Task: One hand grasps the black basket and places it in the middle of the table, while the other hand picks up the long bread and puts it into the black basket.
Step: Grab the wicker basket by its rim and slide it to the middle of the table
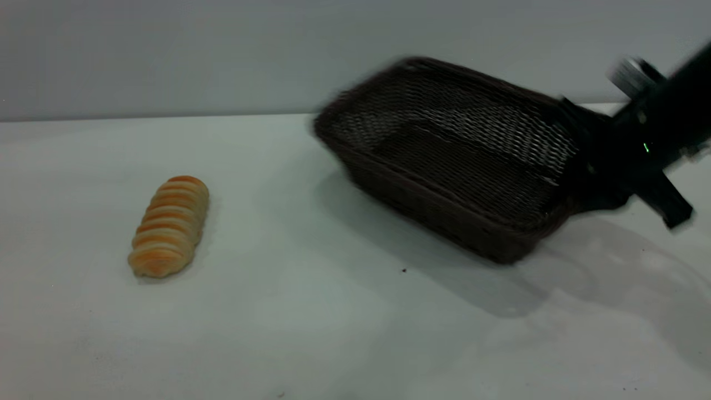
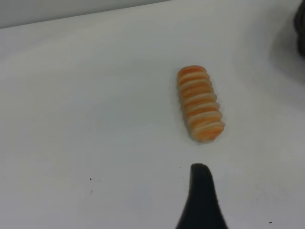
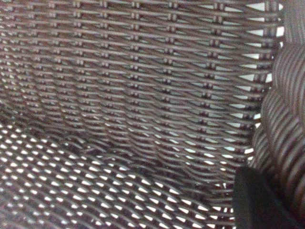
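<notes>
The black basket [image 1: 444, 161] is at the right of the table [image 1: 311, 333], tilted. It looks held off the table, with its shadow below. My right gripper [image 1: 580, 166] is shut on the basket's right-end rim. In the right wrist view one dark finger [image 3: 259, 202] is inside the woven wall [image 3: 143, 95], next to the braided rim [image 3: 286, 124]. The long bread [image 1: 169, 226] lies on the table at the left, alone. The left wrist view shows the bread [image 2: 200, 102] a short way beyond one dark finger [image 2: 201, 200] of my left gripper, which is open and empty.
A grey wall [image 1: 222, 55] runs behind the table's far edge. A few dark specks lie on the tabletop, one [image 1: 404, 270] in front of the basket. Bare tabletop lies between the bread and the basket.
</notes>
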Controlling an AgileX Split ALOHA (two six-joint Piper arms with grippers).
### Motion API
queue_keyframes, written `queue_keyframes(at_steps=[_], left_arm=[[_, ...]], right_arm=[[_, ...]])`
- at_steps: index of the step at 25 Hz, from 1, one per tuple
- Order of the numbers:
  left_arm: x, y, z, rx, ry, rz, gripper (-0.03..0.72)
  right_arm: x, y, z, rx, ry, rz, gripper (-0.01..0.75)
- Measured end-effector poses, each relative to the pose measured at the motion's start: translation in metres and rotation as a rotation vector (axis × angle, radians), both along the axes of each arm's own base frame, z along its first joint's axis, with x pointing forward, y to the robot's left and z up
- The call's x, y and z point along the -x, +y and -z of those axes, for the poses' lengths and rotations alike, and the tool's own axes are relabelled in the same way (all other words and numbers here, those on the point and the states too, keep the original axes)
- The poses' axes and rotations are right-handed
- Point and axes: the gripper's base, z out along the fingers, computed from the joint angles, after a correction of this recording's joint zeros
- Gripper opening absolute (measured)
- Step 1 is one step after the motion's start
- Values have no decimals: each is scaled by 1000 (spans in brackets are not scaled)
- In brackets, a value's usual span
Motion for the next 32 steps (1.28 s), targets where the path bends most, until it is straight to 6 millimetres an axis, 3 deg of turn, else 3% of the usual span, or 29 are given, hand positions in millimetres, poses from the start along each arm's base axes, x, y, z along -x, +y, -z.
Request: queue_keyframes(at_steps=[4, 10, 15, 22, 25, 28, 32], left_arm=[[0, 0, 0, -11, -1, 10, 590], [-2, 0, 1, -15, 8, 13, 590], [-13, -1, 8, -19, 63, 14, 590], [-39, -3, 26, -25, 168, 15, 590], [-54, -6, 37, -9, 204, 15, 590], [-73, -10, 50, 26, 237, 10, 590], [-98, -14, 74, 60, 295, -2, 590]], right_arm=[[-25, 17, -19, -7, -4, -302, 90], [-44, 46, -13, 57, 43, -595, 90], [-51, 64, 10, 72, 48, -628, 90], [-57, 57, 16, 175, 11, -665, 97], [-57, 55, 16, 195, 9, -679, 147], [-57, 54, 9, 221, -7, -702, 261], [-56, 51, -23, 259, -58, -738, 422]])
